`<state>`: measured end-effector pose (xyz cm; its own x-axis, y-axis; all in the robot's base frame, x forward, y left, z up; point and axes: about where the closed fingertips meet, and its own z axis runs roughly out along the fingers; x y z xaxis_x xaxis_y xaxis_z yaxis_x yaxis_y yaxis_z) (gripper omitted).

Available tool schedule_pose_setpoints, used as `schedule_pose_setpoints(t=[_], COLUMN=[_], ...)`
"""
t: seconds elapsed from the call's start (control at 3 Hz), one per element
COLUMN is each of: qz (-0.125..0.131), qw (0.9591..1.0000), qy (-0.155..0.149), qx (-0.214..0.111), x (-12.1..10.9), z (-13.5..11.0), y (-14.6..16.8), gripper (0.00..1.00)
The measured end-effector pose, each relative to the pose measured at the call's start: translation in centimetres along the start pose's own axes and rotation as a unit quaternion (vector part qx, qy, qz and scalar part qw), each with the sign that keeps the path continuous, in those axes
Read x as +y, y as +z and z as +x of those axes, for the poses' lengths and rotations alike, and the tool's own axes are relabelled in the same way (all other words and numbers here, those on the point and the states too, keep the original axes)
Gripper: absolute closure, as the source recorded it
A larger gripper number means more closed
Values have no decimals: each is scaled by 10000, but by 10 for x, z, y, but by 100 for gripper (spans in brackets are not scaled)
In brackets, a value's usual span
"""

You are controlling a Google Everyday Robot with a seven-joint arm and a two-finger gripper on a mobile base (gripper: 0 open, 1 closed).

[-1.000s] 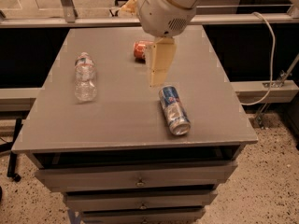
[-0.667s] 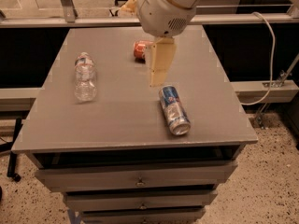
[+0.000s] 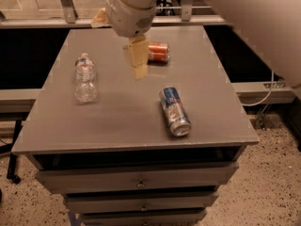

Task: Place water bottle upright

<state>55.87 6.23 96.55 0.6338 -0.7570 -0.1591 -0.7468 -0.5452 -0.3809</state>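
The water bottle (image 3: pixel 85 77) lies on its side at the left of the grey table top (image 3: pixel 122 112), with its white cap pointing to the far edge. It is clear and ribbed, with a pale label band. My gripper (image 3: pixel 138 62) hangs from the white arm over the middle back of the table. It is to the right of the bottle, apart from it, and holds nothing that I can see.
An orange soda can (image 3: pixel 158 52) lies on its side just right of the gripper. A blue-and-silver can (image 3: pixel 175 111) lies on its side at the front right. Drawers (image 3: pixel 136 182) sit below the table top. A railing runs behind the table.
My gripper has moved left, toward the bottle's side of the table, uncovering more of the orange can. The bottle and both cans have not moved.
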Motion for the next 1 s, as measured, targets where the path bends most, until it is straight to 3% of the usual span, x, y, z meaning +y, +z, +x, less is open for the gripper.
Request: schedule_pose_setpoints(t=[0.33,0.67,1.0], qz=[-327,-401,-506], qw=[9932,9802,9589], qy=[-1115,-1927,-2738], qx=[6,-204,-541], x=[-45,-73,-97], z=[-4,-18,-37], y=[61,97,133], gripper=[0,0,0])
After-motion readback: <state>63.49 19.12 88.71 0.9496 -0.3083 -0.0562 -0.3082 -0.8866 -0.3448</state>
